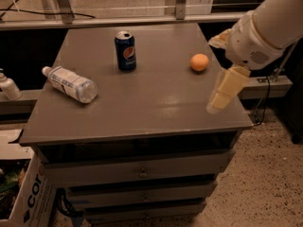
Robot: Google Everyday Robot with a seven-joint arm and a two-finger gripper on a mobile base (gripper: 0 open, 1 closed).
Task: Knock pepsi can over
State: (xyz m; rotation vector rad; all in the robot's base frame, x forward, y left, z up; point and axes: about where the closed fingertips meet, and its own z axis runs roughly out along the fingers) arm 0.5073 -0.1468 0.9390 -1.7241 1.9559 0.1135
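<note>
Centre: grey drawer cabinet (142, 170) on speckled floor (272, 183); lower left, cardboard box (29, 203); top, metal rail (142, 20); dim lighting.

On the table (142, 110), bottle (70, 83) left, pepsi can (125, 51) centre-back, orange (199, 62) right, gripper (216, 104) over right edge.
</note>
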